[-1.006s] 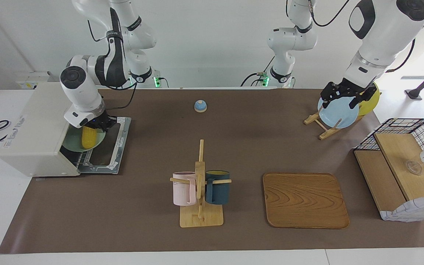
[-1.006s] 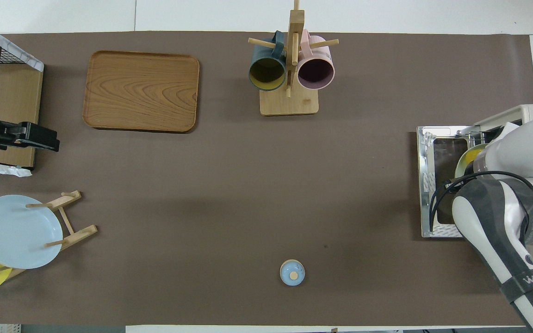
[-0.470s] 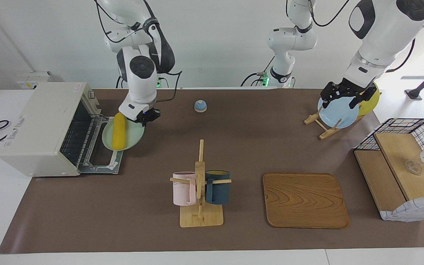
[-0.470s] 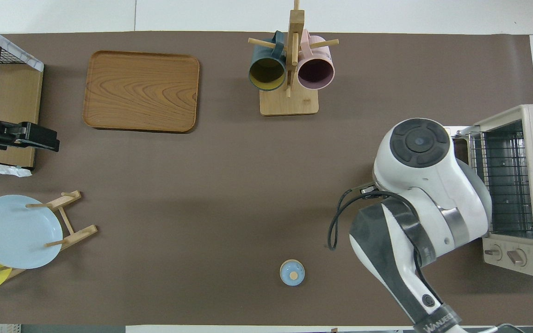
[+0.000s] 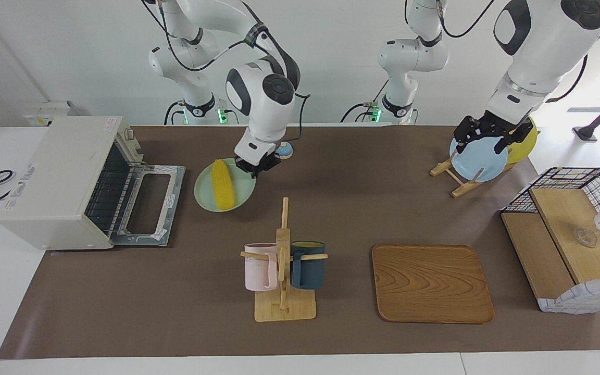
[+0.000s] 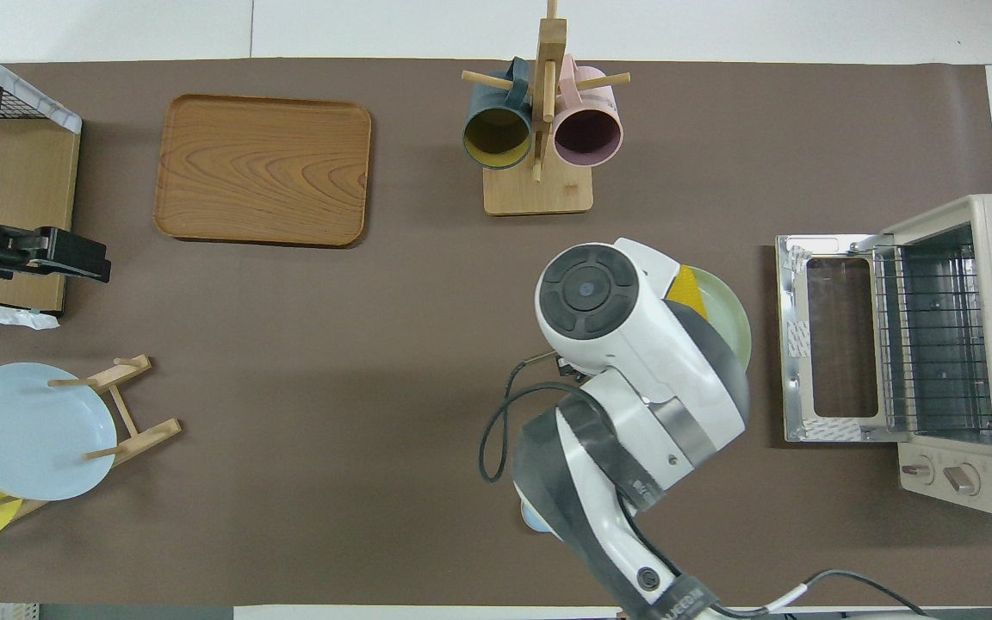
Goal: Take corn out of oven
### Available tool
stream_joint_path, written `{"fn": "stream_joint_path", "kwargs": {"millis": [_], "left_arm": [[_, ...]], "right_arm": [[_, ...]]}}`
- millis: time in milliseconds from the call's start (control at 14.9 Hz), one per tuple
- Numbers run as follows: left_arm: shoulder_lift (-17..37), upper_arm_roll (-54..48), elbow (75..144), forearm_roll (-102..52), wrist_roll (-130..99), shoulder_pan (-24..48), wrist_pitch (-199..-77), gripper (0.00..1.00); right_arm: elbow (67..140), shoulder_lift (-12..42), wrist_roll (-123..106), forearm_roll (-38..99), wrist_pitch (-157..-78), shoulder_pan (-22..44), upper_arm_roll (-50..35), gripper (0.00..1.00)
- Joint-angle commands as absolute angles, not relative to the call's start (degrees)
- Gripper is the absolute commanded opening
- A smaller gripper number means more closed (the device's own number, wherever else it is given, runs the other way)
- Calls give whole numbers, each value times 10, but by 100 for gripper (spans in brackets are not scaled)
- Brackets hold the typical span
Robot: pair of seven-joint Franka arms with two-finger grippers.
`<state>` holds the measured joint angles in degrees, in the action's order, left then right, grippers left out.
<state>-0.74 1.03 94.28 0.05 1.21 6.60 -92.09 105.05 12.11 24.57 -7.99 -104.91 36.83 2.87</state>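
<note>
Corn (image 5: 223, 191) lies on green plate (image 5: 206, 199), clear of oven (image 5: 60, 182), toward the robots' edge. Right gripper (image 5: 256, 165) pinches the plate rim. Judgement: keep the plate level and lower gently so the cob cannot roll. Right arm is bent, wrist pointing down. Left gripper (image 5: 481, 136) waits, spread, over wooden box.

Yellow corn (image 5: 223, 191) lies clear of the open, off-white oven (image 5: 65, 182).
</note>
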Motion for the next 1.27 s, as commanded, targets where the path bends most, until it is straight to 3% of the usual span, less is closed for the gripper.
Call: {"fn": "stream_joint_path", "kwargs": {"millis": [0, 134, 537, 939, 1141, 1208], "left_arm": [[-10, 9, 940, 10, 13, 64, -910, 100], [-10, 9, 940, 10, 14, 64, -911, 100], [-10, 9, 940, 10, 13, 65, -911, 100], [-10, 9, 941, 10, 13, 65, -907, 100], [-11, 9, 942, 11, 14, 65, -911, 100], [-11, 9, 942, 11, 14, 65, -911, 100]], "right_arm": [[925, 234, 316, -71, -1020, 416, 30, 0], [923, 259, 358, -65, -1053, 423, 29, 0], [1000, 253, 378, -53, -1156, 421, 27, 0], [1005, 254, 404, -2, -1192, 397, 27, 0], [1001, 255, 404, 2, -1192, 400, 27, 15], [1000, 255, 405, 2, -1197, 401, 27, 25]]}}
